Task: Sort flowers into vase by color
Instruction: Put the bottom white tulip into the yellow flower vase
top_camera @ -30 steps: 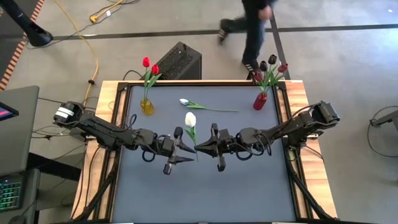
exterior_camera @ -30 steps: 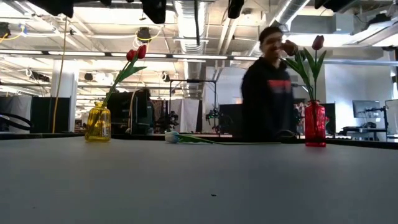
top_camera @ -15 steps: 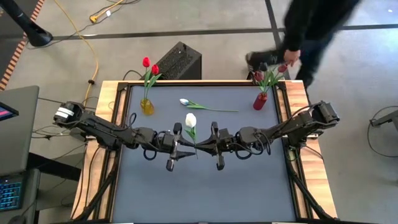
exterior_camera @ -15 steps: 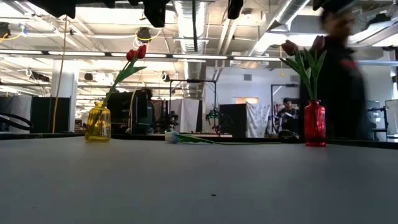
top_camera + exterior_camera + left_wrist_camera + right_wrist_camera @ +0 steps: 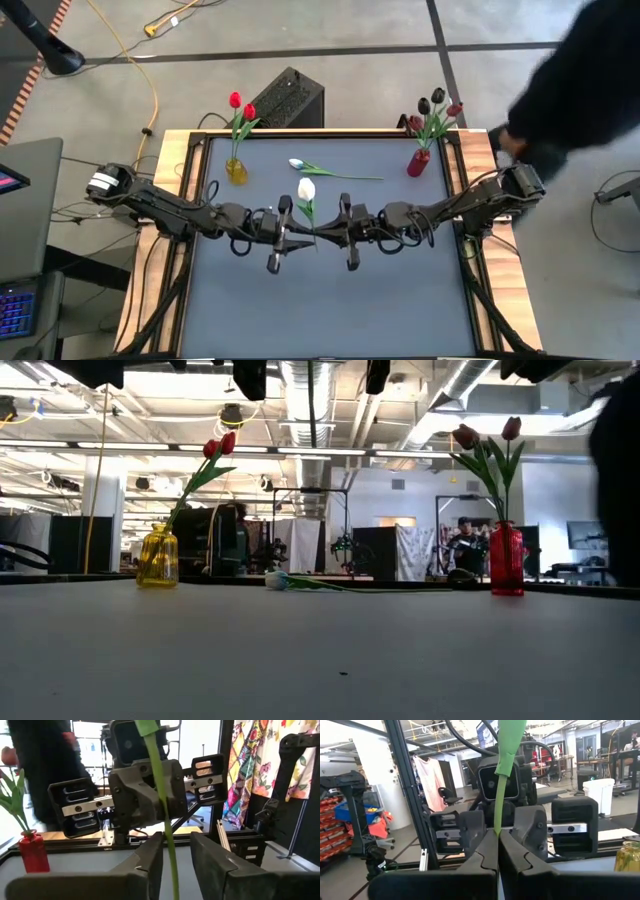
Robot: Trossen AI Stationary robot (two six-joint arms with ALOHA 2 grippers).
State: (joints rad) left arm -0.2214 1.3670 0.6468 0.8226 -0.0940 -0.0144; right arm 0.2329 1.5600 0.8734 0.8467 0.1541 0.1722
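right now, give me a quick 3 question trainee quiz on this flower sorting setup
1. Multiple choice: which end effector is shut on the stem of the white tulip held above mid-table? A left end effector, B right end effector, C neither.
2. True or false: the yellow vase holds dark maroon tulips.
3. Fill in: a second white tulip lies flat on the table between the yellow vase and the ____ vase.

Key:
1. B. The left end effector's fingers stand either side of the stem with a gap.
2. False. It holds red tulips.
3. Red.
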